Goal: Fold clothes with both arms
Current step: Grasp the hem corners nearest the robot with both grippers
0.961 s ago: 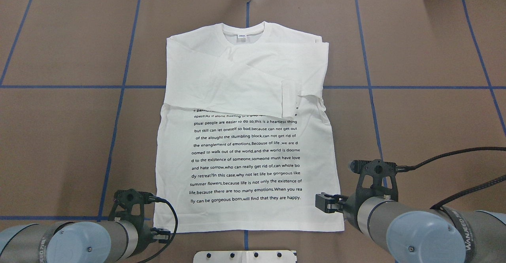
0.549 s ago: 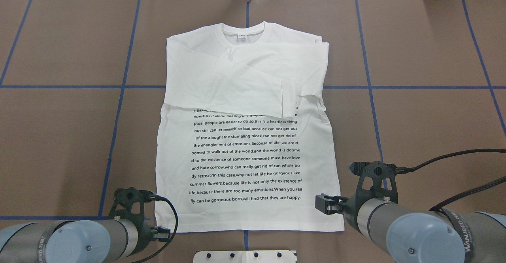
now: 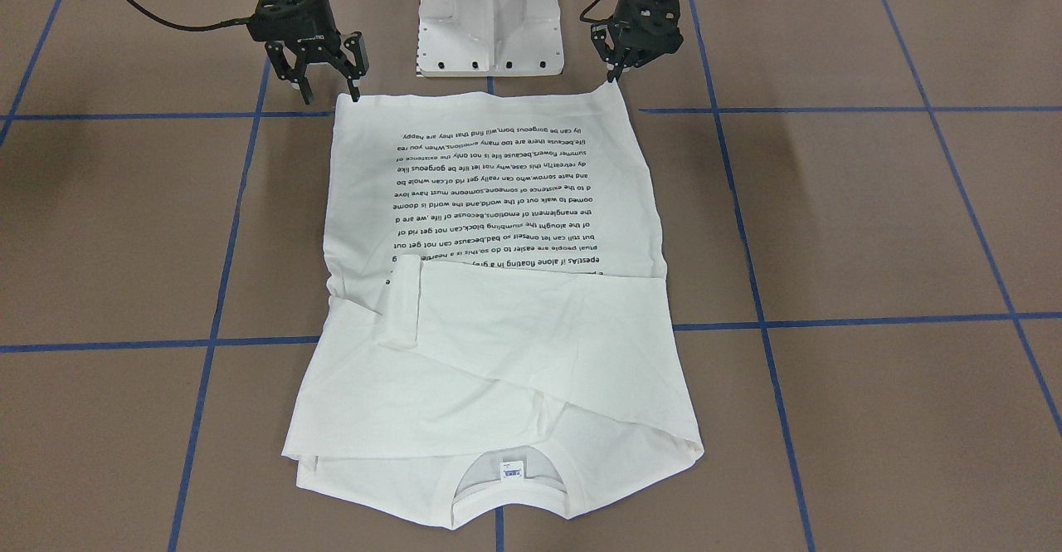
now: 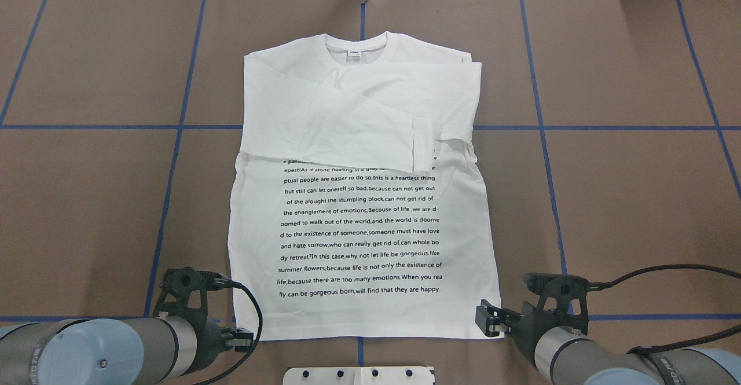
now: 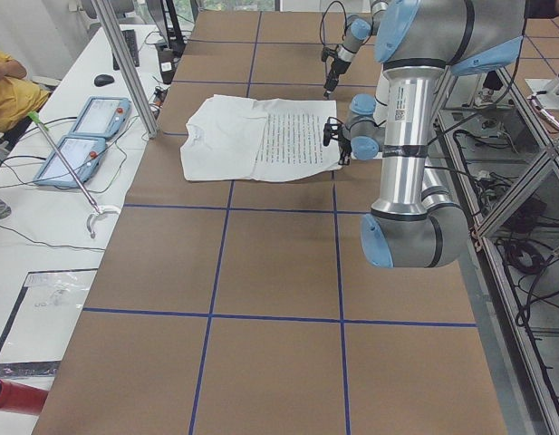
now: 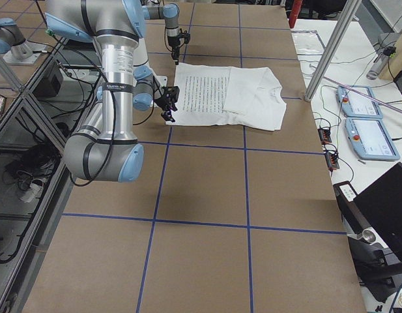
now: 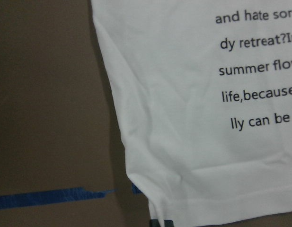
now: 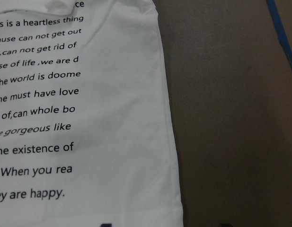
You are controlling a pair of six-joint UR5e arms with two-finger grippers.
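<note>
- Nearest the robot, the white base plate sits at the table edge, just clear of the shirt's hem.
- Left gripper: low at the hem's left corner, touching it. Its fingers are shut and pinch the cloth. The left wrist view shows two dark fingertips with the hem's corner between them.
- Right gripper: low at the hem's right corner. Its fingers are plainly spread in the front-facing view, with no cloth between them.
- The T-shirt lies flat in the middle of the table, print side up, hem toward the robot and neckline away from it. The printed text is uncovered across the lower body.
- Further out, both sleeves are laid across the chest, one over the other, covering the top lines of print.
- Farthest, the label shows inside the collar. Blue tape lines run out from under the shirt on both sides.
- Progress, as we judge it: the sleeve folds are done. The body is at full length and the hem is lifted a little at its left corner.
- Left to do: pinch the right hem corner too and carry the hem up toward the collar, then possibly one more fold.
</note>
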